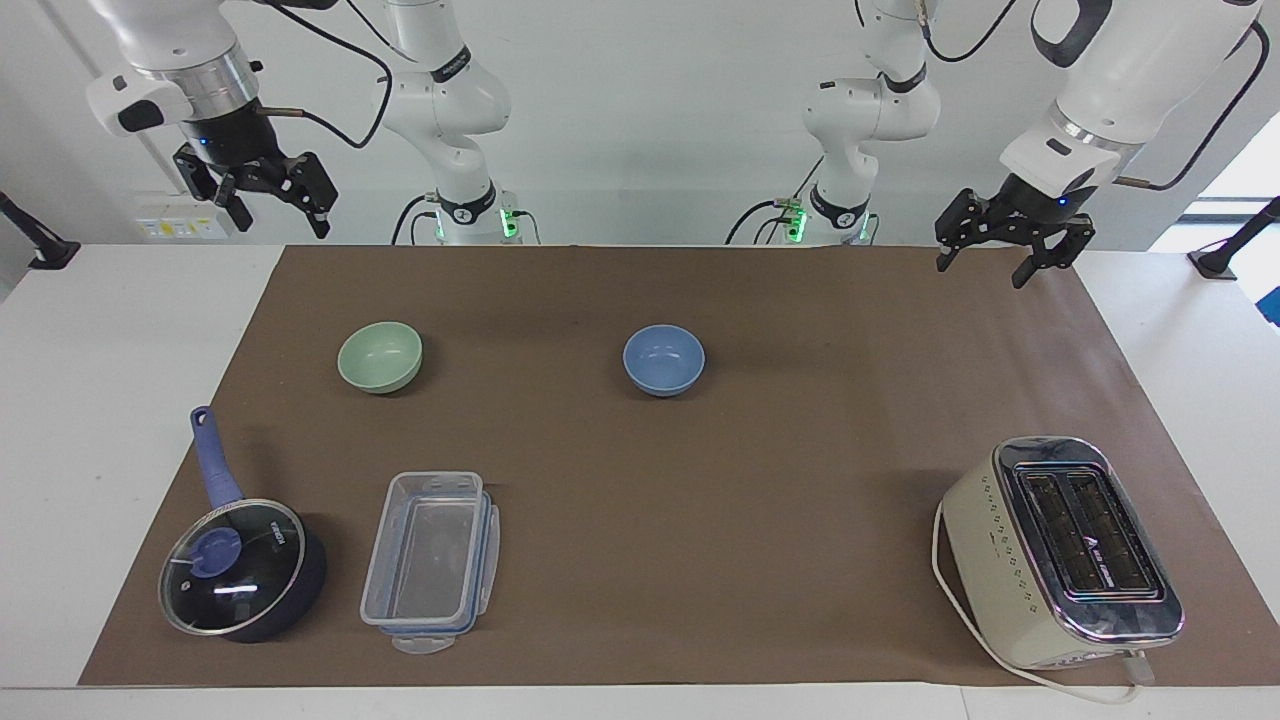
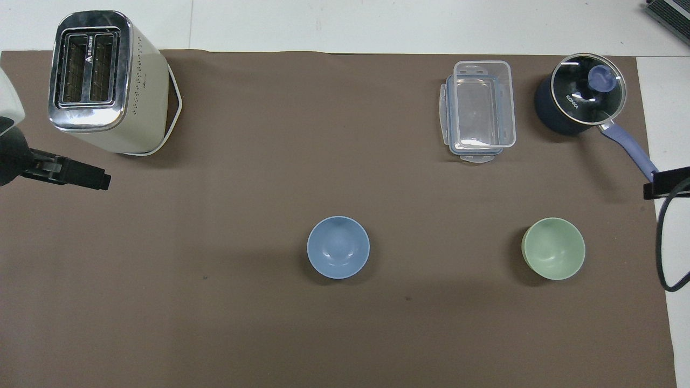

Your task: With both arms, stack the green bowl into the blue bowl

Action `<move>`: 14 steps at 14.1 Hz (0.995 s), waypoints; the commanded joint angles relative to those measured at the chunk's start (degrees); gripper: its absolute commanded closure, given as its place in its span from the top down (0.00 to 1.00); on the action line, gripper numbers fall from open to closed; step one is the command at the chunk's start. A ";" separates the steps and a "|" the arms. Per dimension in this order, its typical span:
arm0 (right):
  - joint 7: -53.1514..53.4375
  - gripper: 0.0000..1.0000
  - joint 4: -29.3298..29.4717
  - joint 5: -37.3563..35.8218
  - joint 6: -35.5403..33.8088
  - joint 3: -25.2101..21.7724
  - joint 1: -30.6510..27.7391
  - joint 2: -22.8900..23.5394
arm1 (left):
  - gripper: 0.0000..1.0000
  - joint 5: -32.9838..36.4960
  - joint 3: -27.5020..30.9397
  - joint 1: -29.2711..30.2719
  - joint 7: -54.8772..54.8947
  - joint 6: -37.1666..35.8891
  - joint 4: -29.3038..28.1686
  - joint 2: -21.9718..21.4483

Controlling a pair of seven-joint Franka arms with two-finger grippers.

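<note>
With both my grippers spread and empty, left [image 1: 1012,252] over the mat's [image 1: 800,520] corner, right [image 1: 262,193] raised off its other end, I should lower the right squarely onto the green bowl's [image 1: 380,356] rim, which sits well apart from the blue bowl [image 1: 663,359].

White room, white table, brown mat

We see a plain white wall [image 1: 640,120] rising above a white table [image 1: 120,400], most of whose top lies under a brown mat [image 1: 700,500]. A pale panel with small yellow marks [image 1: 180,226] sits low on the wall toward the right arm's end, and a black stand foot [image 1: 1225,260] rests at each end of the table. Bright daylight comes in at the left arm's end, from an opening [image 1: 1240,185] there. The lighting is even, with soft shadows.
</note>
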 commanded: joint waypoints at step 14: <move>0.82 1.00 -0.62 -0.90 -0.51 0.39 -0.21 -0.92 | 1.00 2.51 -0.54 0.44 0.18 -1.92 0.65 -0.22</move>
